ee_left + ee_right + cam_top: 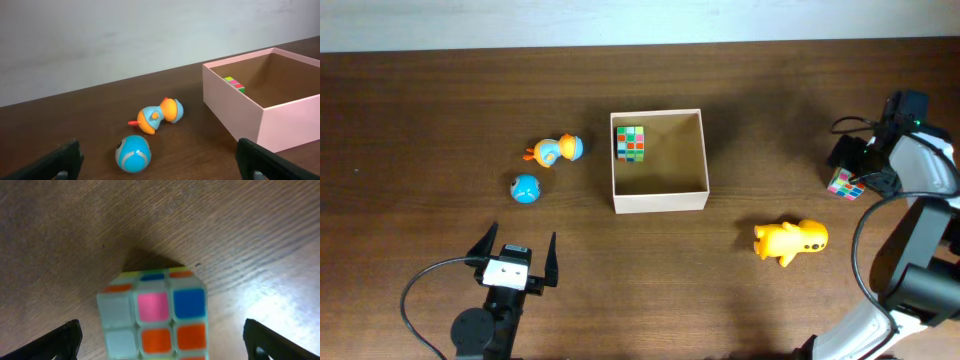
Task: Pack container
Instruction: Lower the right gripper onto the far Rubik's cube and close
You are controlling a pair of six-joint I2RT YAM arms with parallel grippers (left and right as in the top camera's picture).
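You've got the container (660, 200) mid-worktop (420, 110), a puzzle cube (631, 143) in its far-left corner; ball (525, 188) and bird toy (558, 150) left, second cube (843, 182) and animal toy (790, 241) right.

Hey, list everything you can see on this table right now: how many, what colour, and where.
container: one, cream walls, brown floor, table centre
boxed puzzle cube: one, multicoloured, container's far left corner
loose puzzle cube: one, multicoloured, far right
duck toy: one, yellow, front right of container
orange-blue toy: one, left of container
ball: one, blue, beside that toy
table: one, dark brown wood
left gripper: one, black, open, empty, front left
right gripper: one, black, open, over loose puzzle cube
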